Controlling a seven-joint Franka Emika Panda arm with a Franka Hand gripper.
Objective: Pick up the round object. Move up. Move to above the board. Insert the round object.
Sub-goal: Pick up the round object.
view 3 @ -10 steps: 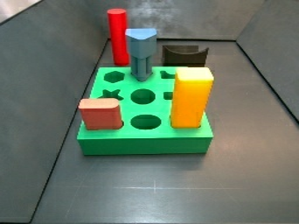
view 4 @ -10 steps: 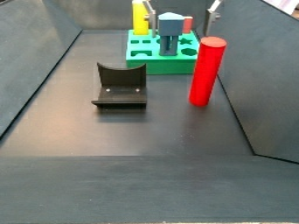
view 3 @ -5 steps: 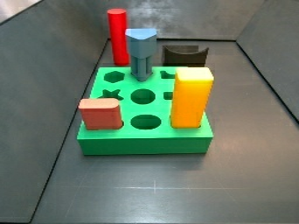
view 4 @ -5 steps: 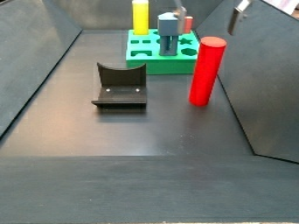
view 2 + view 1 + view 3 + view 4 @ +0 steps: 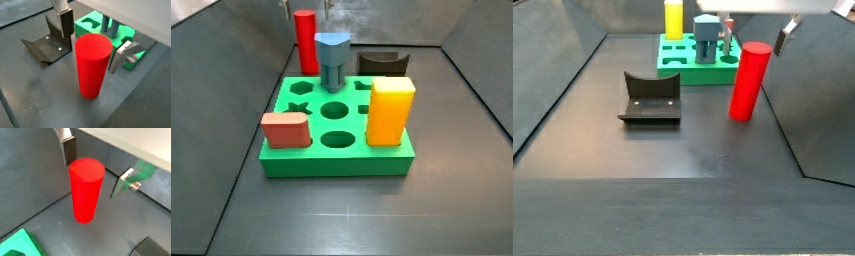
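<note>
The red peg point(image 5: 748, 81) stands upright on the table point(image 5: 673, 150), off the green board point(image 5: 684, 62) and just beside its edge, toward a side wall. The end effector point(image 5: 95, 164) hangs right over the peg with its fingers point(image 5: 66, 23) spread apart, one on each side of the top, neither touching it. On the board stand a grey-blue peg point(image 5: 333, 60), a yellow block point(image 5: 390, 110) and a short reddish-brown block point(image 5: 286, 130), with open holes between them. A dark fixture point(image 5: 649, 97) sits on the table near the board, well clear of the peg.
</note>
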